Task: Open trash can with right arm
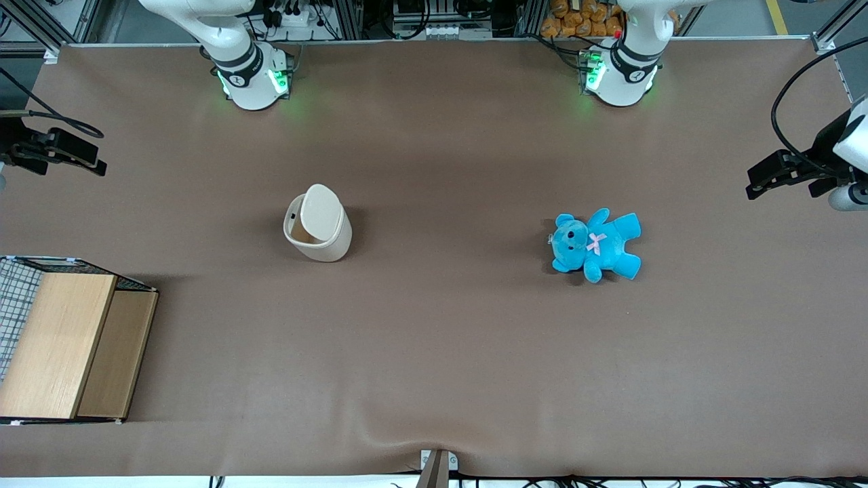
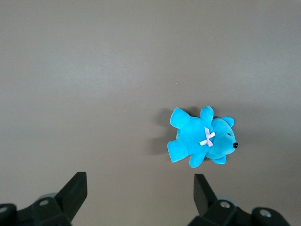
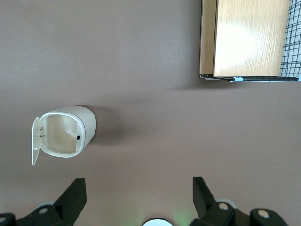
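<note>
Teddy (image 1: 595,245) and wooden box (image 1: 64,346) flank open-lidded trash can (image 1: 317,224); spread-fingered tool (image 1: 64,150) aside.

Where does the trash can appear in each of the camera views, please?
Front view: the trash can stands on the brown table, lid raised, toward the working arm's end, far sideways from the blue teddy bear.
Right wrist view: the trash can shows open, tan inside; the gripper hangs high above the table, jaws open.
Left wrist view: not in it.
Shared landmark: the wooden box, also in the right wrist view.
</note>
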`<state>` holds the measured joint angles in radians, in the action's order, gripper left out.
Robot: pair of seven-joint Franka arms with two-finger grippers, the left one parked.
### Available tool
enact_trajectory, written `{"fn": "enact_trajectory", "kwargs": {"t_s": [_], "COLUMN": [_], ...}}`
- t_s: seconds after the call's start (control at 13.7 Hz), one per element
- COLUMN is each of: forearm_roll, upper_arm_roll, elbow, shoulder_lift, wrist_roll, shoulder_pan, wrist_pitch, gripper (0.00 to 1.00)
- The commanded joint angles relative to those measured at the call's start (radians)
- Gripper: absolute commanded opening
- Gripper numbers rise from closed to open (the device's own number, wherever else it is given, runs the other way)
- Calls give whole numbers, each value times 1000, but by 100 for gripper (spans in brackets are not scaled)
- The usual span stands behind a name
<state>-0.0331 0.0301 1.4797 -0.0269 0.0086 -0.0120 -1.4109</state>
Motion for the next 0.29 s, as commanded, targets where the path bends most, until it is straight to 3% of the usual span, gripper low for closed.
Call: {"fn": "enact_trajectory", "kwargs": {"t_s": [0.0, 0.22], "forearm_roll": [15, 12], "upper_arm_roll": [-9, -9], "elbow": [-13, -9], "shoulder_lift": [-7, -7], "wrist_roll": [-16, -16], "shoulder_pan": [-13, -14], "wrist_pitch": [0, 1], "gripper": [100, 100]}}
